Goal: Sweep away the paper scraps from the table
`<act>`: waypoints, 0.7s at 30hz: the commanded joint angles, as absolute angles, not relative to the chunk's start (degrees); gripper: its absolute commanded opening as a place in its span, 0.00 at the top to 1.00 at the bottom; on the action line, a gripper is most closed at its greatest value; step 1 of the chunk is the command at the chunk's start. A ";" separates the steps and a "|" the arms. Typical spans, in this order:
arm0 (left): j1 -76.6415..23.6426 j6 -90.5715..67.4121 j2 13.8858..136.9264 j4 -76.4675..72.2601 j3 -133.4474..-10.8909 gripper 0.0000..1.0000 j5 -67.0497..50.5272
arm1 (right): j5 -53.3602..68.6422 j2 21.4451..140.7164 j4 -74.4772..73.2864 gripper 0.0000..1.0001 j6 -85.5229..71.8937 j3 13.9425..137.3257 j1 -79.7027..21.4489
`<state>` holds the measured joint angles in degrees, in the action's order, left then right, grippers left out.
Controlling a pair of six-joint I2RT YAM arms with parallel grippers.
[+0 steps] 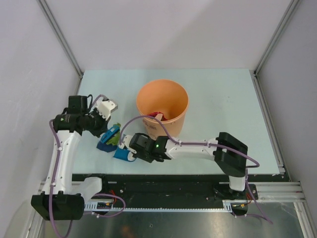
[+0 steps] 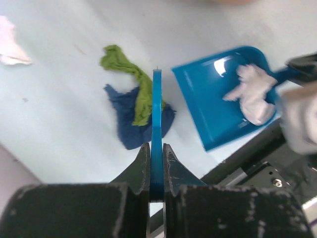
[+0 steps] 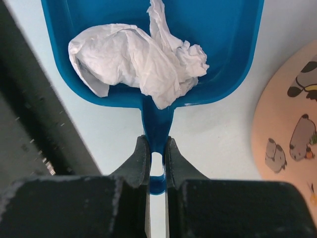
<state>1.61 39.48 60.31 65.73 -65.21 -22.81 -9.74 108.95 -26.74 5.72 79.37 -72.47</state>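
My left gripper [image 2: 156, 146] is shut on the thin blue brush [image 2: 157, 109], seen edge-on. The brush tip is in the air above a green scrap [image 2: 130, 79] lying over a dark blue scrap [image 2: 130, 126] on the table [image 1: 223, 99]. A white scrap [image 2: 11, 45] lies apart at the far left. My right gripper [image 3: 157, 139] is shut on the handle of the blue dustpan [image 3: 233, 54], which holds a white crumpled scrap [image 3: 138, 57]. From above, the left gripper [image 1: 110, 130], the green scrap [image 1: 117, 140] and the dustpan [image 1: 122, 154] sit close together near the front left.
An orange bucket [image 1: 162, 106] stands mid-table just behind the right gripper [image 1: 130, 148], with red scraps [image 1: 157, 115] inside; its side shows in the right wrist view [image 3: 290, 139]. The black front rail [image 1: 173, 181] runs close beside the dustpan.
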 commanded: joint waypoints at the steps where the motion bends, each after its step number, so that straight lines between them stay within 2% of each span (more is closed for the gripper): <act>1: 3.85 39.90 59.85 65.04 -68.99 1.00 -17.50 | -8.80 100.66 -31.63 1.00 8.00 79.45 -75.06; 5: 8.43 40.87 63.36 64.25 -69.96 1.00 -19.51 | -5.80 95.11 -38.57 1.00 8.44 80.33 -76.73; 11: 9.49 40.96 65.39 62.75 -69.00 1.00 -18.37 | -5.88 90.18 -51.75 1.00 5.98 86.99 -77.61; 17: 9.49 40.78 66.09 61.96 -66.89 1.00 -18.10 | -12.30 90.62 -65.72 1.00 3.87 102.81 -75.68; 21: 9.49 41.05 64.69 61.96 -65.31 1.00 -18.72 | -20.37 90.35 -67.94 1.00 4.13 111.08 -70.15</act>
